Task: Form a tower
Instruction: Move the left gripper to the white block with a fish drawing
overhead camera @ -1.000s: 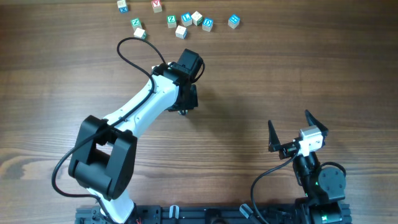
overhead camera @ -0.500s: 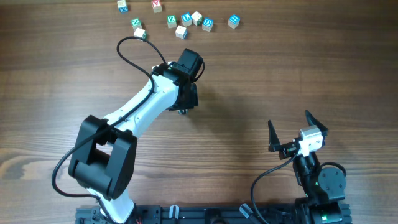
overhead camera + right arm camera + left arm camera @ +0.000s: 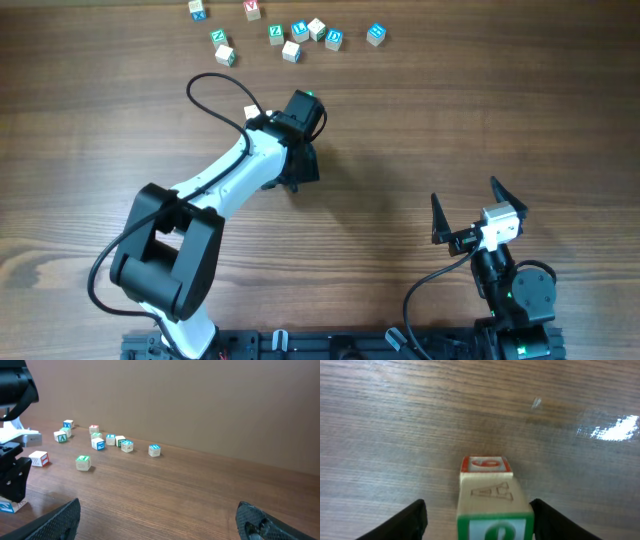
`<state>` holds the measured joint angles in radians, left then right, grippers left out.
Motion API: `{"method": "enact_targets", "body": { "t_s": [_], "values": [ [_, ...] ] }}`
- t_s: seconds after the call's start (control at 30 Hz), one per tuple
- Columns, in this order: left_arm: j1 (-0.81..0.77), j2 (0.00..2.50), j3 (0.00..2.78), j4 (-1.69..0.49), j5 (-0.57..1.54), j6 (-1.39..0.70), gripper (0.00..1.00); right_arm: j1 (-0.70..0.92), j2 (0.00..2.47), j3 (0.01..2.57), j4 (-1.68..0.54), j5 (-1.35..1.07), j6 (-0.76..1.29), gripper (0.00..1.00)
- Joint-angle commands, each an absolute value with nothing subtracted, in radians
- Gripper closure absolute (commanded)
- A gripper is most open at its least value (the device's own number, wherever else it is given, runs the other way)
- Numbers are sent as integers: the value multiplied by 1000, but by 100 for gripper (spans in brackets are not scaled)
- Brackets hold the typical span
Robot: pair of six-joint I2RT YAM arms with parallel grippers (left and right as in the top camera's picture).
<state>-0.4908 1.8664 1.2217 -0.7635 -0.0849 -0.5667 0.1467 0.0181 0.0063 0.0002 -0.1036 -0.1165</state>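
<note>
Tower [image 3: 490,495] sits around the middle of the table [image 3: 450,100], inside my left end effector [image 3: 479,510], which is spread and not pinching it. Looks maybe two cubes tall, so early days imo: plenty of loose cubes [image 3: 290,38] left at the far edge. Right end effector [image 3: 465,192] is splayed, empty.

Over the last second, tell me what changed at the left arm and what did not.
The left gripper opened and let go of the pale wooden alphabet cube with a green lettered face; its fingers now stand spread on either side of it. The left arm shifted slightly. The open right gripper and the loose letter cubes at the far side stayed put.
</note>
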Motion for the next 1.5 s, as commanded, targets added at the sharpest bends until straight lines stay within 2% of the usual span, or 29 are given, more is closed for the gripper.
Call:
{"method": "enact_targets", "body": {
  "t_s": [0.0,0.07,0.37,0.43,0.47,0.63,0.67,0.77,0.93,1.13,1.33,1.47],
  "values": [
    [-492,1868,1189,-712,-102,-584,39,141,11,5,4,-90,-104,0],
    [-492,1868,1189,-701,-102,-584,44,141,11,5,4,-90,-105,0],
    [-492,1903,1188,-684,-102,-520,47,141,11,5,4,-90,-105,0],
    [-492,1904,1188,-675,-102,-519,55,141,11,5,4,-90,-105,0],
    [-492,1904,1188,-671,-102,-519,64,141,11,5,4,-90,-104,0],
    [-492,1904,1188,-671,-102,-437,65,141,11,5,4,-90,-104,0],
    [-492,1904,1188,-671,-102,-432,65,141,11,5,4,-90,-104,0],
    [-492,1904,1188,-671,-102,-432,42,141,11,5,4,-90,-104,0],
    [-492,1904,1188,-666,-102,-432,31,141,11,5,4,-90,-105,0],
    [-453,1897,1253,-637,-102,-408,30,141,11,5,4,-90,-105,0],
    [-339,1881,1456,-640,-102,-396,31,141,11,5,4,-90,-105,0],
    [-271,1888,1468,-566,-108,-396,30,141,11,5,4,-90,-104,0]
  ]
}}
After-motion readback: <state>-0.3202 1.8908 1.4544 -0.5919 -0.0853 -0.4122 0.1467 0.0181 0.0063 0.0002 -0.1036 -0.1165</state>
